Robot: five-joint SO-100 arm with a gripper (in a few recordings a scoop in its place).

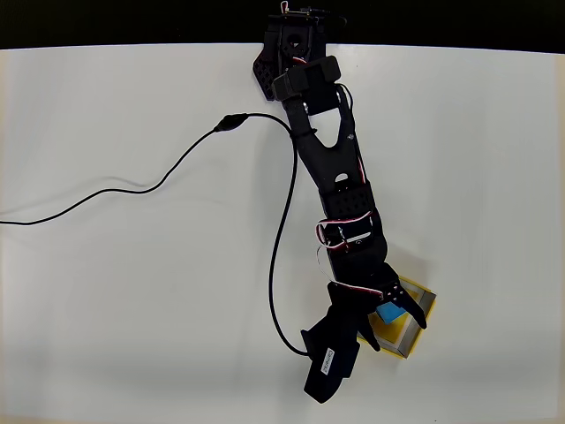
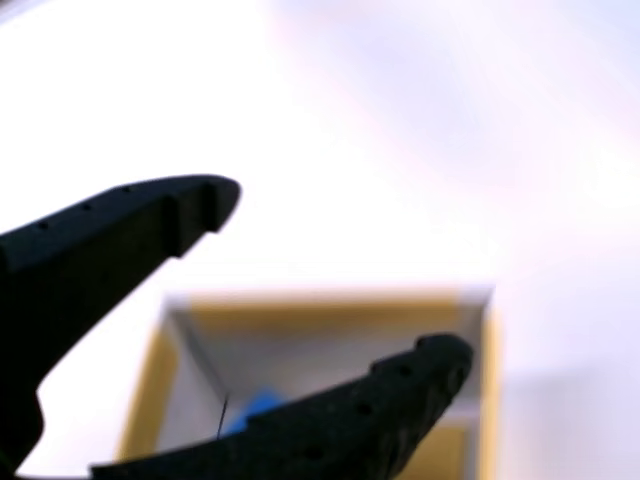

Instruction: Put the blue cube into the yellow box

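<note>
The yellow box (image 1: 427, 300) sits at the lower right of the white table in the overhead view, partly under my black arm. The blue cube (image 1: 388, 314) shows inside the box's outline, between my two fingers. My gripper (image 1: 397, 334) hangs over the box. In the wrist view the jaws stand wide apart, my gripper (image 2: 335, 275) open above the yellow box (image 2: 330, 305). The blue cube (image 2: 255, 408) lies on the box's yellow floor, half hidden behind the lower finger (image 2: 400, 395). Nothing is held between the fingers.
A thin black cable (image 1: 132, 188) runs from the table's left edge across to the arm's base and loops down beside the arm to the wrist. The table's far edge (image 1: 132, 46) meets a dark background at the top.
</note>
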